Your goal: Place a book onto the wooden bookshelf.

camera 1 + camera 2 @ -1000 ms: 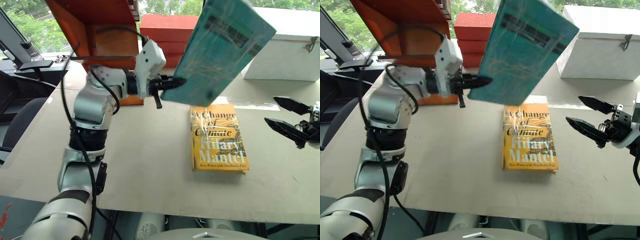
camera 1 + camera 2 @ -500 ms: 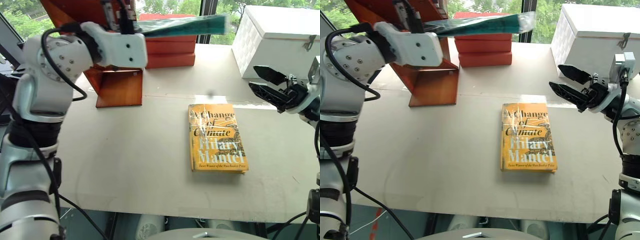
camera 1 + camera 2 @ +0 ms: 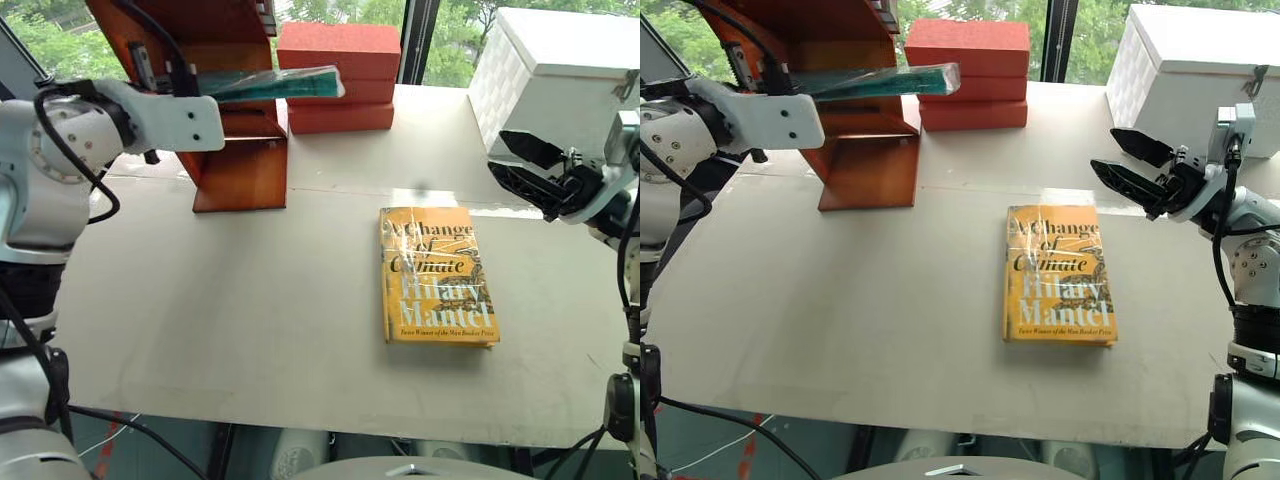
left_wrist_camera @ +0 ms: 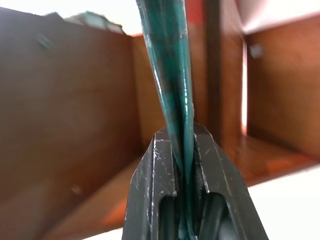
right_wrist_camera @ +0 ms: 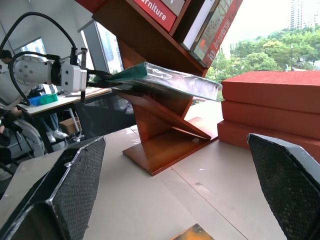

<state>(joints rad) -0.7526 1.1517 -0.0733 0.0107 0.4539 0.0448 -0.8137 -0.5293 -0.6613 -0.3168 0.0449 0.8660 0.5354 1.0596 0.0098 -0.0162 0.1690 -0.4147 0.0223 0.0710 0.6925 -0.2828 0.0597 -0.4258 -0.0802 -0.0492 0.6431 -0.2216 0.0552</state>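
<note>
A: Starting with the shelf — is the book on it?

B: Not yet. The book is carried flat in the air, in front of the shelf's open bay, one end out toward the red boxes

A: So what's done?

B: The lift, I'd judge. Sliding it onto a board and letting go remain

A: And the claws?

B: The left gripper is clamped tight on the book's edge. The right gripper hangs spread wide and empty near the white box

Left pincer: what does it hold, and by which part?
The left pincer holds the teal book by one thin edge; the right pincer is open and holds nothing.
</note>
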